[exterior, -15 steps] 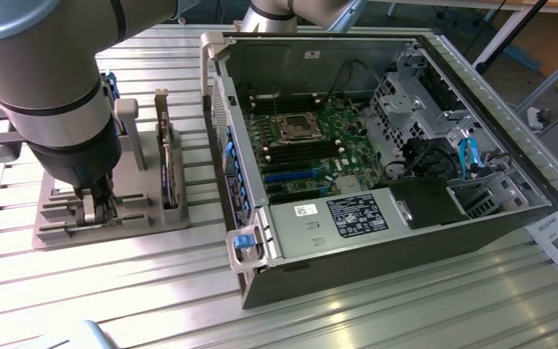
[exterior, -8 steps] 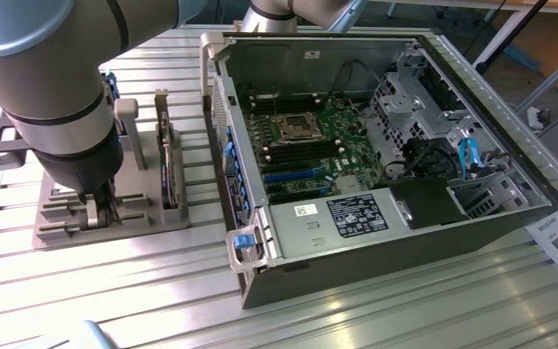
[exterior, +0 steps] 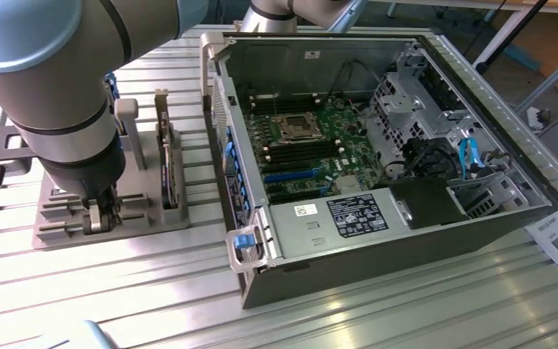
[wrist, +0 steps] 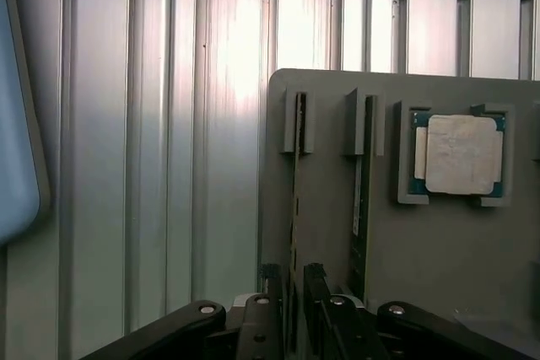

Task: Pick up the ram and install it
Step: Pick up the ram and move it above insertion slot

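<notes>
The ram (wrist: 295, 200) is a thin green stick standing on edge in a slot of the grey holder (wrist: 439, 250). My gripper (wrist: 292, 286) is open, low over the holder, with one dark fingertip (wrist: 270, 280) on each side of the stick's near end and not pressing on it. A second thin stick (wrist: 359, 200) stands in the neighbouring slot. In the exterior view my gripper (exterior: 99, 217) hangs over the front of the holder (exterior: 56, 207), to the left of the open computer case (exterior: 376, 145).
A square silvery processor chip (wrist: 460, 155) lies in a pocket of the holder. A tall dark expansion card (exterior: 168, 163) stands upright on the holder beside my arm. The motherboard (exterior: 313, 149) lies inside the case. A bluish object (wrist: 17, 124) lies off the holder on the ribbed metal table.
</notes>
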### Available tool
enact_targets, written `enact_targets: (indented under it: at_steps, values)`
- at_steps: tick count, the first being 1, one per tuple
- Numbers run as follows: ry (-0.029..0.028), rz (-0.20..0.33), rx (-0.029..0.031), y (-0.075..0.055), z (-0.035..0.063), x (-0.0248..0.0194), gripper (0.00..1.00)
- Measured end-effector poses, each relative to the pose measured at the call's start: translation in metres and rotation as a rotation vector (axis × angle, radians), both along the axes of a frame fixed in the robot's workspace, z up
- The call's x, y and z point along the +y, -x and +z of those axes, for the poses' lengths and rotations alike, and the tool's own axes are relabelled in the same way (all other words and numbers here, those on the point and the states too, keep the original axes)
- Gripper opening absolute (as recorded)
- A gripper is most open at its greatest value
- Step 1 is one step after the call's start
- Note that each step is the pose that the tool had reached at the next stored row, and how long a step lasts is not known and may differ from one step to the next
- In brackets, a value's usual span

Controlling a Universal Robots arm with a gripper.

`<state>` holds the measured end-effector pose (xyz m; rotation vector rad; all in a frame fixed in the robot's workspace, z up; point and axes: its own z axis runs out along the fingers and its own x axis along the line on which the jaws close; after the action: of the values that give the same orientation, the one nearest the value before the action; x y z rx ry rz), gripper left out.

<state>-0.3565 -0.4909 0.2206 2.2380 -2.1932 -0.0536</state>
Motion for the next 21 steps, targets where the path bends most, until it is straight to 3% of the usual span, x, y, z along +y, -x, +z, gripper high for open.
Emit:
enact_targets:
  at_steps: [10, 15, 21]
  values:
    - [-0.0001, 0.0, -0.0001, 0.0, -0.0043, 0.0001, 0.25]
    - [0.0, 0.0, -0.0001, 0.0002, -0.0049, 0.0045, 0.25]
    - [0.0003, -0.004, 0.0001, 0.0011, -0.0059, 0.0046, 0.25]
